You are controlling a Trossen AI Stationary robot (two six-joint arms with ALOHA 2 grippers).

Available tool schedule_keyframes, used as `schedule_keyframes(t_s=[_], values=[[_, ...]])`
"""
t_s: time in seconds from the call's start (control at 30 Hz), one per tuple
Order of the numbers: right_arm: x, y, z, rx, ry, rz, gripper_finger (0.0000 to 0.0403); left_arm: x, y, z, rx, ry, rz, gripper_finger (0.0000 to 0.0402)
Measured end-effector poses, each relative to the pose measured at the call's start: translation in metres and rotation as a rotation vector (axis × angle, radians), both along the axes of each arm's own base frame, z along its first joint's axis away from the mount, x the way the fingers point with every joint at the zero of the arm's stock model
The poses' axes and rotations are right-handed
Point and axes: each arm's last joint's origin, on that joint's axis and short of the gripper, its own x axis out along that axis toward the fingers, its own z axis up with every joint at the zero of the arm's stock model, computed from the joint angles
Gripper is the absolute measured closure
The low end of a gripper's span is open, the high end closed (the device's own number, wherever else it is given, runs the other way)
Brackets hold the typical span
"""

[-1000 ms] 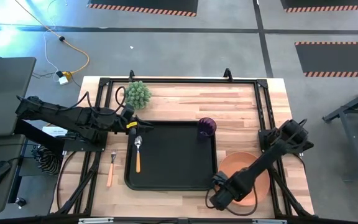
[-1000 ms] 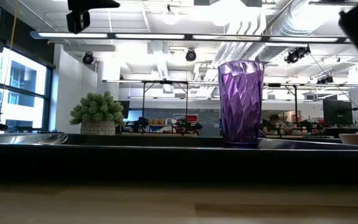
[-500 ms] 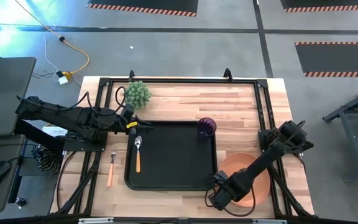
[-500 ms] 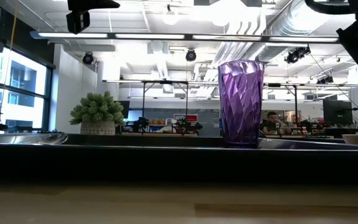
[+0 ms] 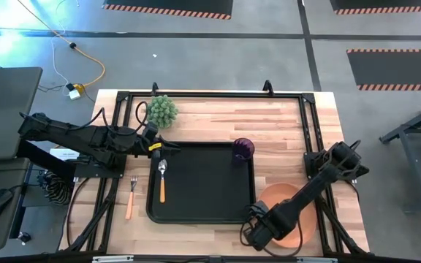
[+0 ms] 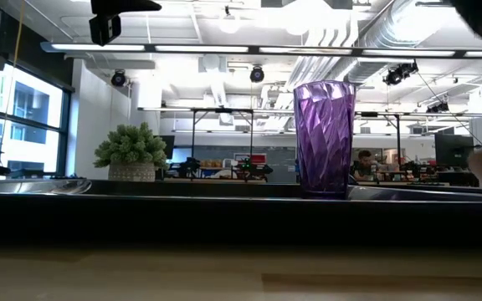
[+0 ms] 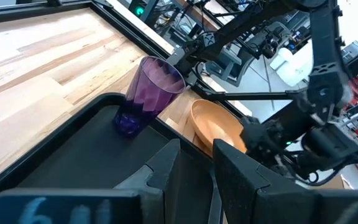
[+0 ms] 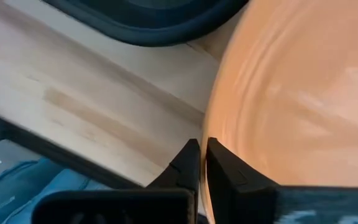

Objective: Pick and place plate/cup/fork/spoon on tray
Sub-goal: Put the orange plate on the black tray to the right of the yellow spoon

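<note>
Plate: orange plate (image 5: 292, 212) on bare wood off the tray's right near corner, its near-left rim caught in the right pincer (image 8: 201, 167).
Right pincer: clenched on the plate rim, fingers nearly together with the thin edge between them; low over the table's near edge.
Step in hand: probably lifting the plate to carry it onto the tray. Best kept level, raised enough to clear the raised rim, then moved left and away from the pincer's present spot to the free black floor.
Risk: only a thin grip at one edge, so likely to tilt or slip if swung fast.
Tray: black tray (image 5: 203, 216) just left of the pincer; purple cup (image 5: 243, 150) standing upright in its far right corner, spoon (image 5: 162, 180) lying at its left side.
Fork: fork (image 5: 131, 197) on the wood, left of the tray, not yet placed.
Left pincer: left pincer (image 7: 194, 163) waiting over the tray's far left corner, fingers close together, nothing between.
Surface: pale wooden table (image 5: 283, 131), black frame around; spiky green plant (image 5: 161, 111) at the far left.
Room: grey concrete floor, striped mats, yellow cable; bright workshop behind with a person seated far off.
</note>
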Motion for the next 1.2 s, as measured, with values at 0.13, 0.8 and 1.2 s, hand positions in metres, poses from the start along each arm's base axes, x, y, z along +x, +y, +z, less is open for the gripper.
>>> schedule_keyframes(t_s=[0.13,0.8,1.2], values=[[0.004,0.003,0.021,-0.015,-0.015,-0.003,0.0401,0.0,0.0,0.0,0.0,0.002,0.0,0.0316],[0.025,0.015,0.088,0.012,-0.273,0.003,0.0403,0.0,0.0,-0.001,-0.008,0.006,0.002,0.0316],[0.044,0.003,0.12,-0.004,-0.413,0.139,0.0403,0.0,0.0,-0.001,-0.058,0.001,0.017,0.0316]])
